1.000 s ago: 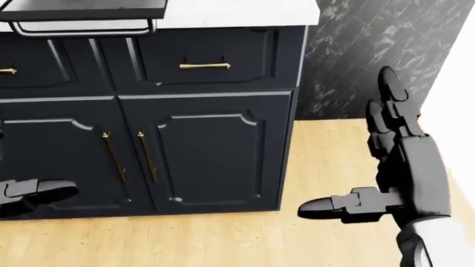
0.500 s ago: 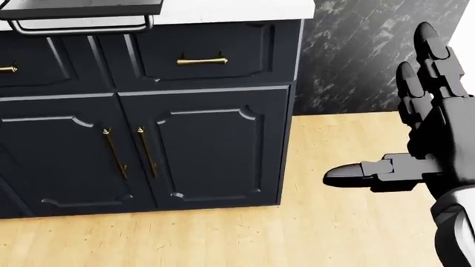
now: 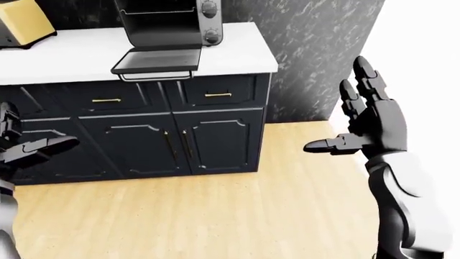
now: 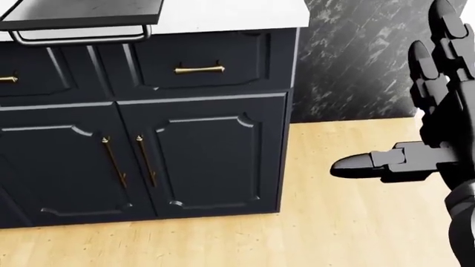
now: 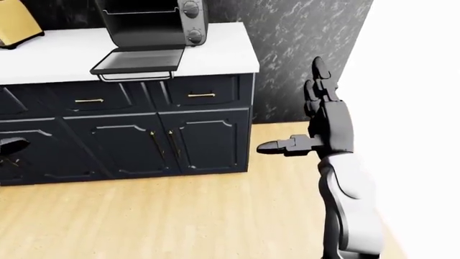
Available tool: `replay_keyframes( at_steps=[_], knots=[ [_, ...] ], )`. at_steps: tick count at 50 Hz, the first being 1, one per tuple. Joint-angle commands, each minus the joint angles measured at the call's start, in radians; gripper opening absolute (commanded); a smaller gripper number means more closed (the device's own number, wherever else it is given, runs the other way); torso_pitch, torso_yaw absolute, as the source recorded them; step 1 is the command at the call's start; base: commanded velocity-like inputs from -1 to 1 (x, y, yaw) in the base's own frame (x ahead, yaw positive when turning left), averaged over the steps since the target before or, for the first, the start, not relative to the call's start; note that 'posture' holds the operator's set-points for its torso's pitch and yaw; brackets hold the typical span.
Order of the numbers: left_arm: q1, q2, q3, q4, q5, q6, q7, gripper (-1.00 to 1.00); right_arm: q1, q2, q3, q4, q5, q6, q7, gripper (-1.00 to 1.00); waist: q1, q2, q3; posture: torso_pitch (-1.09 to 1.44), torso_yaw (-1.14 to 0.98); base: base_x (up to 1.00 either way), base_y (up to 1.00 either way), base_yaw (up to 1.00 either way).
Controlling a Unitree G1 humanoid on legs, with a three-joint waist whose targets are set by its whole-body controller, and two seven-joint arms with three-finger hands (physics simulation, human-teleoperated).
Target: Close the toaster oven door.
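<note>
Toaster oven door [image 3: 157, 60] hangs fully dropped, lying flat out from the toaster oven [image 3: 172, 24] on the white countertop [image 3: 237, 51], its bar handle [image 3: 155, 77] jutting past the counter edge above the dark drawers [image 3: 217, 95]. You're in the approach, nothing touched yet, and both hands are well apart from that door. Your right hand [image 3: 366, 121] is raised to the right of the oven and below it, fingers spread wide, thumb poking toward the cabinet, holding nothing. Your left hand [image 3: 28, 151] sits low to the oven's left, fingers extended and empty as far as it shows. Next, I'd say you need to step closer, bring a hand under the handle and swing the door upward until it seats.

Against the head view of a second ago, the camera has moved: cabinet doors [image 4: 200, 156] and brass pulls [image 4: 198, 69] have shifted a little in frame. Your right hand has climbed higher and further right, and the left hand has dropped out of the head view.
</note>
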Motion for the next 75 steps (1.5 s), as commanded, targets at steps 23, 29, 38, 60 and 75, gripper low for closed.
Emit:
replay_keyframes(
  at_steps=[23, 29, 38, 60, 75],
  knots=[
    [-0.018, 0.033, 0.011, -0.033, -0.019, -0.035, 0.007, 1.0, -0.04, -0.02, -0.009, -0.056, 0.023, 0.014, -0.013, 1.0, 0.001, -0.039, -0.014, 0.0, 0.0, 0.17, 0.09, 0.0],
    [-0.019, 0.034, 0.013, -0.032, -0.022, -0.034, 0.008, 1.0, -0.05, -0.025, -0.013, -0.059, 0.031, 0.026, -0.019, 1.0, -0.013, 0.0, -0.002, 0.0, 0.0, 0.18, 0.12, 0.0],
    [-0.019, 0.042, 0.021, -0.039, -0.034, -0.024, 0.011, 1.0, -0.054, -0.029, -0.014, -0.069, 0.037, 0.036, -0.023, 1.0, 0.004, 0.046, -0.01, 0.0, 0.0, 0.18, 0.12, 0.0],
    [-0.021, 0.053, 0.028, -0.043, -0.048, -0.015, 0.015, 1.0, -0.054, -0.032, -0.015, -0.08, 0.051, 0.049, -0.029, 1.0, -0.014, 0.099, -0.03, 0.0, 0.0, 0.16, 0.13, 0.0],
    [-0.021, 0.069, 0.044, -0.034, -0.056, -0.013, 0.017, 1.0, -0.09, -0.05, -0.027, -0.111, 0.077, 0.096, -0.047, 1.0, 0.0, -0.046, -0.017, 0.0, 0.0, 0.15, 0.13, 0.0]
  ],
)
